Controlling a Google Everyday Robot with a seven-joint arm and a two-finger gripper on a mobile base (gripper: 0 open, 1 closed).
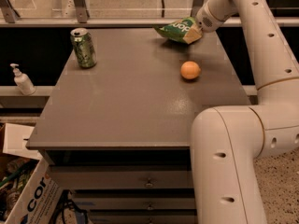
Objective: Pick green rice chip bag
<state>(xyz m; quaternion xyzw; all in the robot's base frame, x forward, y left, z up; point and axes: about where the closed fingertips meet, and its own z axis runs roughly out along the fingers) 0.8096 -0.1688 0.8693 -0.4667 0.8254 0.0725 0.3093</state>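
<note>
The green rice chip bag (180,30), a small crinkly green pouch with white lettering and pale yellow edges, hangs tilted just above the far right part of the grey table (131,101). My gripper (198,29) is at the bag's right end, shut on it, and holds it lifted off the tabletop. The white arm reaches down to it from the upper right.
A green soda can (83,48) stands at the far left of the table. An orange (190,70) lies right of centre, in front of the bag. A soap dispenser (22,80) stands on a ledge at left. A cardboard box (28,195) sits on the floor at lower left.
</note>
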